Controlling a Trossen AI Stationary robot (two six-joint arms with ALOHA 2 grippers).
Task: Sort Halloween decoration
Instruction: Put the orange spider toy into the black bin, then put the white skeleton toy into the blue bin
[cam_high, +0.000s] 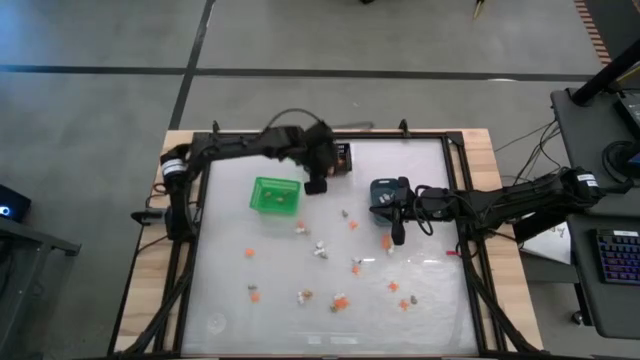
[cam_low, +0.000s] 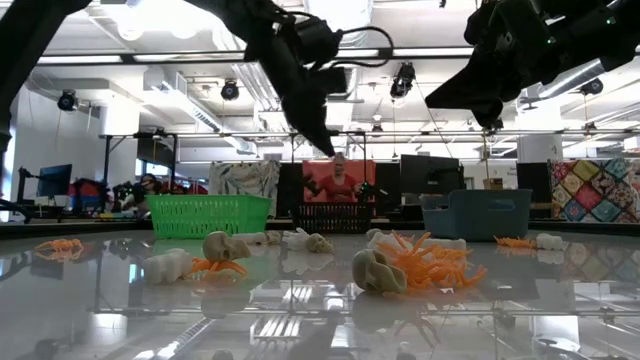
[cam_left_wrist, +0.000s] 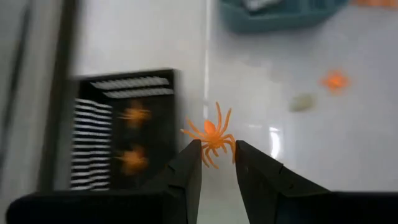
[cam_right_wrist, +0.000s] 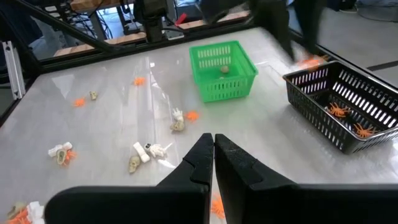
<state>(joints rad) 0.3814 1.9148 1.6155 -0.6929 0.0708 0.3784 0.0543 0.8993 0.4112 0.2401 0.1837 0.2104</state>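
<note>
Orange spider (cam_left_wrist: 212, 135) apparently between left fingers (cam_left_wrist: 189, 167)

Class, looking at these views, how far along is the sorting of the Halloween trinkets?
Done: two orange spiders in the black mesh bin, at least two trinkets in the green bin. In hand: the left gripper holds an orange spider beside the mesh bin. Left: many trinkets scattered on the table; the right gripper is shut, empty.

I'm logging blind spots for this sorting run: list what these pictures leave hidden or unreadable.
- Blue-grey bin contents: high view, the right arm covers part of it.
- Black mesh bin contents: high view, hidden by the left gripper; blurred in the left wrist view.
- Scattered trinkets: high view, too small to tell shapes.
- Right gripper: nothing visible between its fingers.
</note>
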